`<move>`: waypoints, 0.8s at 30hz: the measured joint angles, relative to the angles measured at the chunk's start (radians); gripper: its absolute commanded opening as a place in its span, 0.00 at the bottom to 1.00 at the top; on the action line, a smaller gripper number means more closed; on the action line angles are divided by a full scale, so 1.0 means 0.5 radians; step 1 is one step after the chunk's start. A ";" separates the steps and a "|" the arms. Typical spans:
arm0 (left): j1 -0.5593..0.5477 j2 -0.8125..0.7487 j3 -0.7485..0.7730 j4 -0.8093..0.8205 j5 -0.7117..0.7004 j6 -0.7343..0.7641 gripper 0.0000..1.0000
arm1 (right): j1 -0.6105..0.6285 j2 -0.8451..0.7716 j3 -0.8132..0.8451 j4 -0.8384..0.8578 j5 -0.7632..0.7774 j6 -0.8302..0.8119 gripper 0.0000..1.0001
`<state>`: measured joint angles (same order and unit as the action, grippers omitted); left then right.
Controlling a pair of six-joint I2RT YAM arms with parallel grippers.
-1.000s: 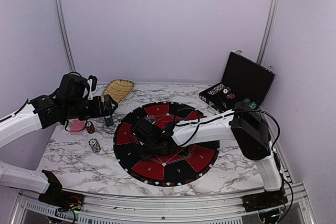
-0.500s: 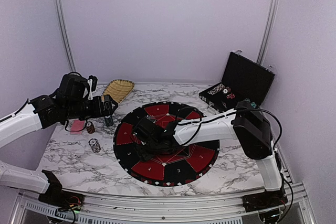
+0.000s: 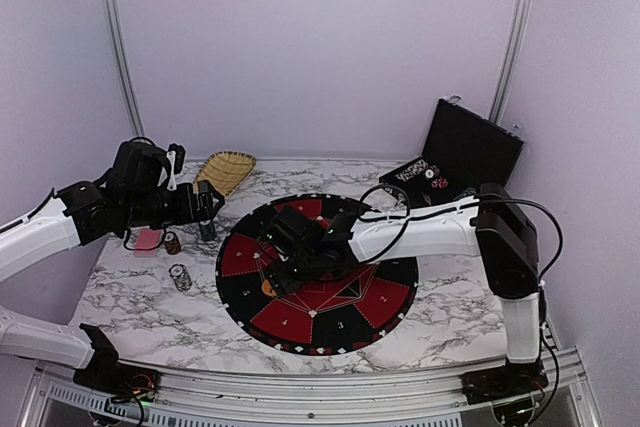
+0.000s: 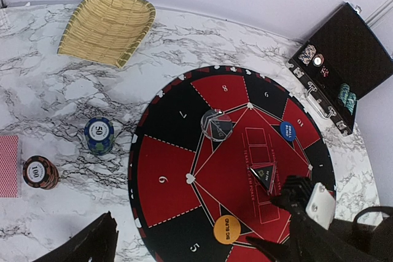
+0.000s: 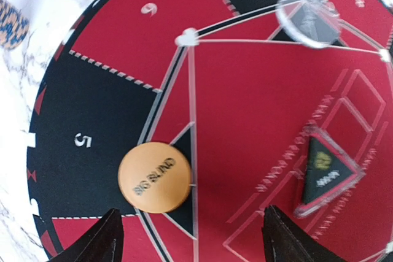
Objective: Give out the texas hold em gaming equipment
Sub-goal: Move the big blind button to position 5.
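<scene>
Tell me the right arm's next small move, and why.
Probably lift the right gripper straight up and away: the orange disc lies flat on the mat, free of the open jaws, so it seems placed, and more chips wait in the black case.

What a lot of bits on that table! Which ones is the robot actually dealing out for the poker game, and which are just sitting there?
Being dealt out:
orange Big Blind disc, blue disc, clear disc.

Just lying about:
blue 50 chip stack, dark 100 chip stack, pink-backed cards, woven basket, black case, round red-and-black mat, which is only the playing surface.
</scene>
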<state>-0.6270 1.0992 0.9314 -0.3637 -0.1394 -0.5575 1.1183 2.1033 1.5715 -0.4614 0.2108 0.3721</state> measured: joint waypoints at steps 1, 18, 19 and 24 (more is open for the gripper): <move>0.000 0.000 0.000 0.000 0.000 -0.001 0.99 | -0.023 -0.031 -0.015 -0.001 0.007 -0.005 0.76; 0.002 0.014 0.000 0.000 0.001 0.000 0.99 | -0.420 -0.097 -0.223 0.056 -0.076 -0.240 0.86; 0.002 0.018 0.000 0.000 0.001 0.001 0.99 | -0.429 -0.095 -0.223 0.065 -0.093 -0.271 0.86; 0.002 0.030 0.001 0.000 0.001 0.001 0.99 | -0.440 -0.048 -0.201 0.095 -0.156 -0.420 0.86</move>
<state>-0.6262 1.1141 0.9318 -0.3637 -0.1390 -0.5571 0.8982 2.0792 1.4712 -0.4141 0.1329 0.1619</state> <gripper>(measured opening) 0.989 0.863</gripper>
